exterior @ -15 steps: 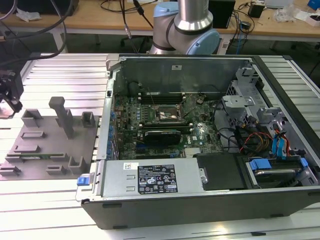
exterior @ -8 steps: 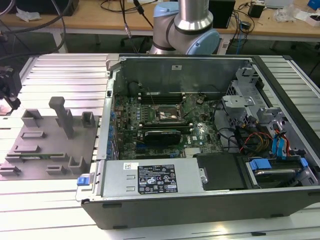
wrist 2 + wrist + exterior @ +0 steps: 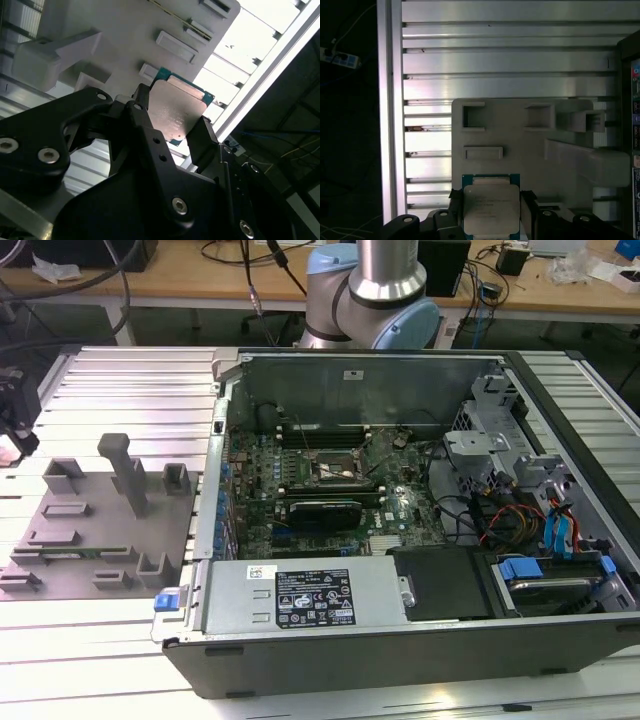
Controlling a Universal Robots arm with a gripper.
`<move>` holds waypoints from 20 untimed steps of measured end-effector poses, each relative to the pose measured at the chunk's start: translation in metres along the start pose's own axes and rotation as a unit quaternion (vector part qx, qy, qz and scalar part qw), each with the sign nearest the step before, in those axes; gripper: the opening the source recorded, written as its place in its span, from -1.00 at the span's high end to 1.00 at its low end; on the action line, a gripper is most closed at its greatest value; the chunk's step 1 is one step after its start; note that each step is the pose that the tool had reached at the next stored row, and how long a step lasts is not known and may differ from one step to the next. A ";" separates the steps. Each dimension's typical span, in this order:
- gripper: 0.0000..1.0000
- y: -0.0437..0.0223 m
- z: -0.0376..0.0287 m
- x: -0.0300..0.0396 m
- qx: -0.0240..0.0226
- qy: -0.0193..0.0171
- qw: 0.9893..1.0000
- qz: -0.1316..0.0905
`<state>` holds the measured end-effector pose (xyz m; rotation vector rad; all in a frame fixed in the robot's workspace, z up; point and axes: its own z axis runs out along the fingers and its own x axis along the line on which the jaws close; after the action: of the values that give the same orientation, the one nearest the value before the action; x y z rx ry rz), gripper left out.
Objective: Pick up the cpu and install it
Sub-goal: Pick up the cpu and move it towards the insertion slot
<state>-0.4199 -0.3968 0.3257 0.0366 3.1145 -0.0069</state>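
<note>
Cpu (image 3: pixel 490 210) in hand (image 3: pixel 491 201), over grey fixture (image 3: pixel 520 145)

Fixture posts (image 3: pixel 128 472) stand beside gripper (image 3: pixel 491 200) with cpu (image 3: pixel 490 212); computer case (image 3: pixel 350 380) top open.

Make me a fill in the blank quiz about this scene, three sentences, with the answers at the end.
1. The hand is closed on the ____.
2. Behind the cpu in both wrist views lies a fixture plate coloured ____.
3. The open computer case stands on the exterior view's ____ of the fixture plate.

Missing words: cpu; grey; right.
</note>
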 end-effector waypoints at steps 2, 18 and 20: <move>-0.09 0.0001 -0.0016 0.0000 0.000 0.000 1.000 0.000; -0.09 0.0011 -0.0299 -0.0008 0.000 0.000 1.000 0.000; -0.09 0.0014 -0.0323 -0.0008 0.000 0.000 1.000 0.000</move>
<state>-0.4199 -0.3952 0.3580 0.0367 3.1146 -0.0071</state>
